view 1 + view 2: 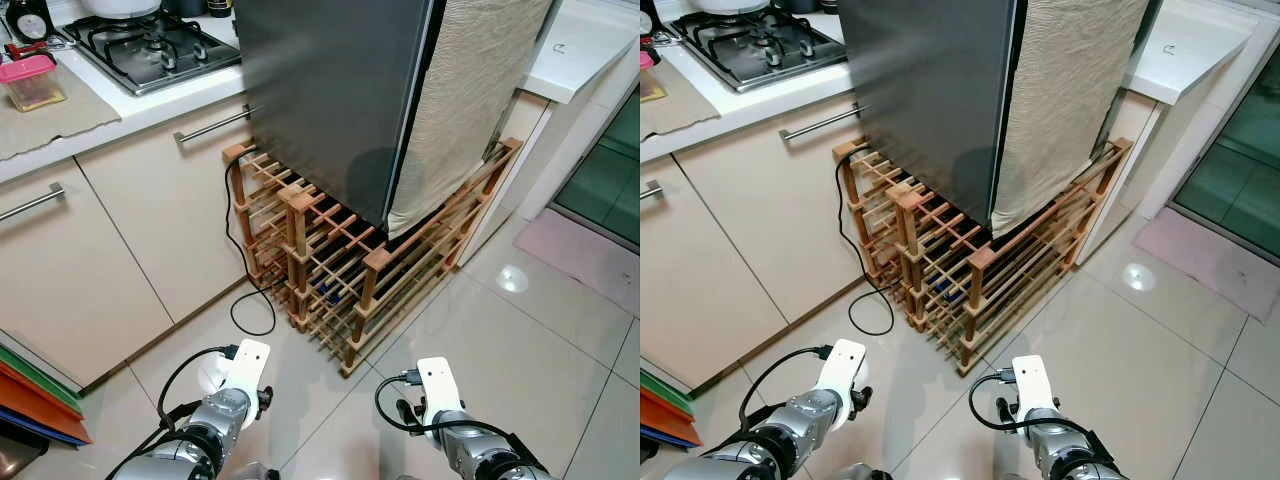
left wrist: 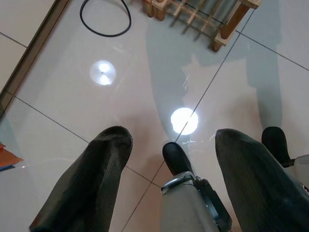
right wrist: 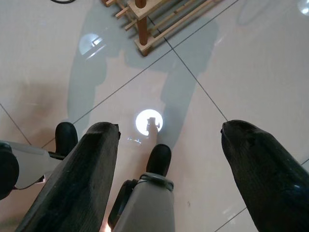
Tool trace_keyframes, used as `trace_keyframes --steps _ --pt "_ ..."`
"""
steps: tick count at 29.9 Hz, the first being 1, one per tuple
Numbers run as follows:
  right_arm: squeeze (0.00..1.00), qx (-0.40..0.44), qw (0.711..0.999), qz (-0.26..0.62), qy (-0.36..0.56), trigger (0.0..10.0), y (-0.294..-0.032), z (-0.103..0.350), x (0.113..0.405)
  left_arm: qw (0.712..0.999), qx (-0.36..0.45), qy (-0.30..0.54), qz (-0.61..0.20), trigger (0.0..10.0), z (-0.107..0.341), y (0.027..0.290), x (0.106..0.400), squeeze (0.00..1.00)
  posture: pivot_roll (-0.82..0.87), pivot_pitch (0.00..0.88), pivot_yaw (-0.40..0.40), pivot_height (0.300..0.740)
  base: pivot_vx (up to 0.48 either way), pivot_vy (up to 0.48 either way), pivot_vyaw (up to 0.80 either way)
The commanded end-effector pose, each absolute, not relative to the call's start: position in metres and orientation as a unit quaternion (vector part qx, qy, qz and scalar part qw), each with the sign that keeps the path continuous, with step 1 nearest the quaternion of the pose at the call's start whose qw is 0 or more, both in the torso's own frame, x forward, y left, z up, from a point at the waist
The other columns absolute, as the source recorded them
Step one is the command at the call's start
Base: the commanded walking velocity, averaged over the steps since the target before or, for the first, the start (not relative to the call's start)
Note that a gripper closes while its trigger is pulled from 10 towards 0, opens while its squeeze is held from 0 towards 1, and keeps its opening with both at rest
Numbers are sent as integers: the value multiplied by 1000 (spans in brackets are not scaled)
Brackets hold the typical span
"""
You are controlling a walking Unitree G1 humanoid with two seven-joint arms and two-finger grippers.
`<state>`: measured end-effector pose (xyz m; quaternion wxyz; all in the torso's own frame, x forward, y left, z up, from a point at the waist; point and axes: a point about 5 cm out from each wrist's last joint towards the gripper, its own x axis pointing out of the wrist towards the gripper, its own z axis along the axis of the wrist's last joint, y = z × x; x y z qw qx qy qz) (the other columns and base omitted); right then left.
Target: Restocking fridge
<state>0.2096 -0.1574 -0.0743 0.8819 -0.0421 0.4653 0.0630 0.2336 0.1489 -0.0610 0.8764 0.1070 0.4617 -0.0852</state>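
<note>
A dark grey fridge (image 1: pixel 330 90) stands shut on a low wooden rack (image 1: pixel 330 270) ahead of me. A beige cloth (image 1: pixel 470 90) hangs down its right side. My left arm (image 1: pixel 238 388) and right arm (image 1: pixel 440 398) hang low in front of me, well short of the fridge. In the left wrist view my left gripper (image 2: pixel 171 140) is open over the tiled floor, nothing between its fingers (image 2: pixel 104 164). My right gripper (image 3: pixel 169 130) is open over the floor too, and holds nothing.
A black cable (image 1: pixel 250 300) loops on the floor beside the rack's left end. Cream cabinets (image 1: pixel 150 220) with a gas hob (image 1: pixel 150 45) and a pink-lidded box (image 1: pixel 30 80) run along the left. A white counter (image 1: pixel 580 45) and a floor mat (image 1: pixel 590 250) lie to the right.
</note>
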Motion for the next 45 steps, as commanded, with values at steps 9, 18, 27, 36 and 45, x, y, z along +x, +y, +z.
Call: trace_keyframes --steps 9,18,27,36,45 --pt "75 -49 880 65 468 10000 -160 -76 207 873 109 467 -91 10000 -63 149 230 0 -84 8 10 724 0 0 0" --pt "86 -54 906 95 409 10000 -154 -59 233 930 42 347 -118 10000 -27 131 276 0 -78 35 18 724 0 0 0" --pt "90 -73 949 97 290 10000 -158 -29 264 976 -31 176 -124 10000 34 126 323 0 -82 31 25 724 0 0 0" --pt "118 -99 988 89 79 10000 -156 31 270 983 -18 64 -169 10000 80 121 324 0 -85 17 39 724 0 0 0" --pt "98 -58 997 37 -37 10000 -182 87 242 980 -32 -39 -192 10000 131 128 298 0 -83 14 49 724 0 0 0"
